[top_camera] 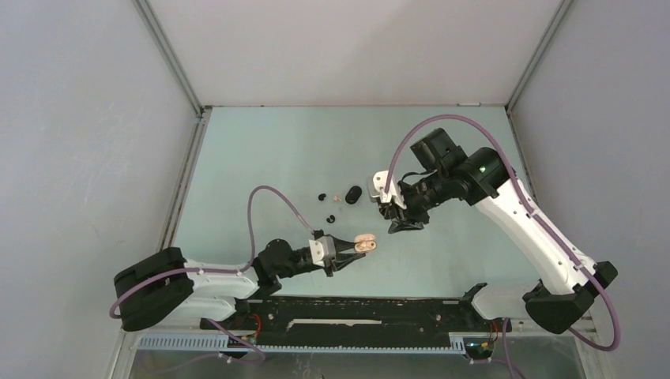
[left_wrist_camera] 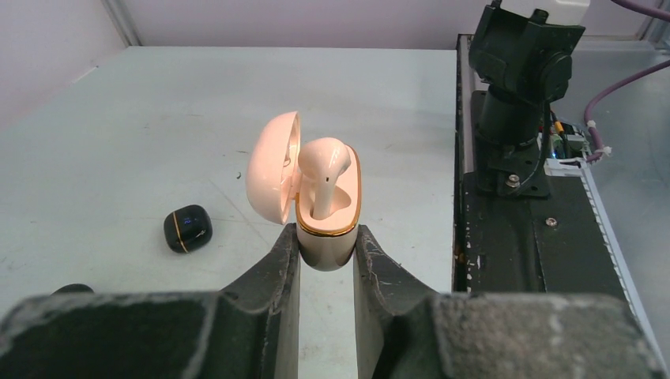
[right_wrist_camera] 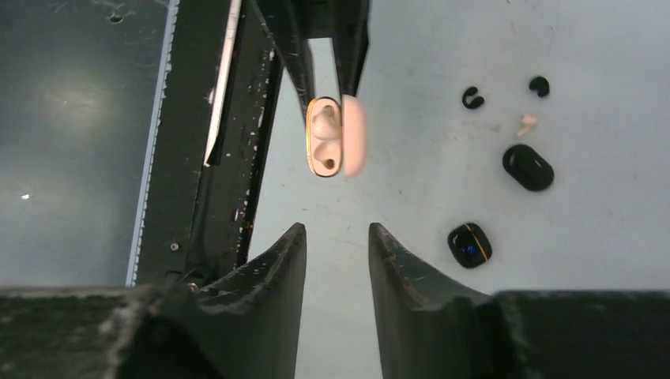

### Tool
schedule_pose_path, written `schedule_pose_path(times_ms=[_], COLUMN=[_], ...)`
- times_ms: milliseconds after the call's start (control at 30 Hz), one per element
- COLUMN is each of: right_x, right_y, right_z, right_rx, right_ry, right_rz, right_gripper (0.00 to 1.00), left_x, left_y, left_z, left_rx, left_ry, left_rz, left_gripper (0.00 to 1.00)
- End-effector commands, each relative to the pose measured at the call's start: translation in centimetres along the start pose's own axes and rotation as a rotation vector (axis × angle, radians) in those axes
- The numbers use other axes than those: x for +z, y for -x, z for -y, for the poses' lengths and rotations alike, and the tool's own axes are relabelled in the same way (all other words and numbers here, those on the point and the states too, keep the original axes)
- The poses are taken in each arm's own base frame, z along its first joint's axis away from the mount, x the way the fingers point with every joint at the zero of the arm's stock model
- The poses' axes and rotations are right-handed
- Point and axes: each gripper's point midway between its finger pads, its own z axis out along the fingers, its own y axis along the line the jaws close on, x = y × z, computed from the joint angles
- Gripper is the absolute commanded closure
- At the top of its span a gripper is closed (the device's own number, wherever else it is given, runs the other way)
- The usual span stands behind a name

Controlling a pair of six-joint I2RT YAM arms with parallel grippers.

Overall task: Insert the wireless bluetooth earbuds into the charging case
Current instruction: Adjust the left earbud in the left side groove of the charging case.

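Left gripper [top_camera: 353, 249] is clamping the open pinkish pebble-shaped plastic charging case [left_wrist_camera: 326, 246], one whitish earbud [left_wrist_camera: 324, 167] sitting inside. Right gripper [right_wrist_camera: 336, 235] is hovering, jaws apart, carrying nothing. The other tiny whitish earbud [right_wrist_camera: 527, 121] is lying on the pale surface [top_camera: 269, 150] left of it, slightly farther back.

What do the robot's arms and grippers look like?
The left arm and right arm have white links, black joints and black base shells. A purple cable loops along each. A green light glows on the right arm. The left gripper and right gripper each have two black, wedge-shaped, scuffed fingers.
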Motion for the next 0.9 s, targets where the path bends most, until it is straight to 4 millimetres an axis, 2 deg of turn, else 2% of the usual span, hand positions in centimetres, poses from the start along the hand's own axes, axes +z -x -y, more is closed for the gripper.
schedule_pose_path(times_ms=[0,233,600,867], right_x=[1.5,4.6,8.4,9.5], right_y=[0.7,-0.4,-0.4,-0.5], right_z=[-1.3,-0.1,0.6,1.3], right_rx=[-0.012,-0.019,-0.017,-0.012], right_ry=[0.112,0.101,0.102,0.081], right_rz=[0.064,0.03,-0.045,-0.071], right_gripper=[0.55,0.39,0.37,0.37], left_x=[0.7,0.8,0.7,0.7], left_y=[2.3,2.1,2.5,2.7], left_z=[-0.5,-0.7,-0.4,-0.1], left_rx=[0.003,-0.006,-0.014,-0.02], left_ry=[-0.015,-0.021,-0.039,-0.049], left_rz=[0.075,0.072,0.086,0.093], left_gripper=[1.0,1.0,1.0,1.0])
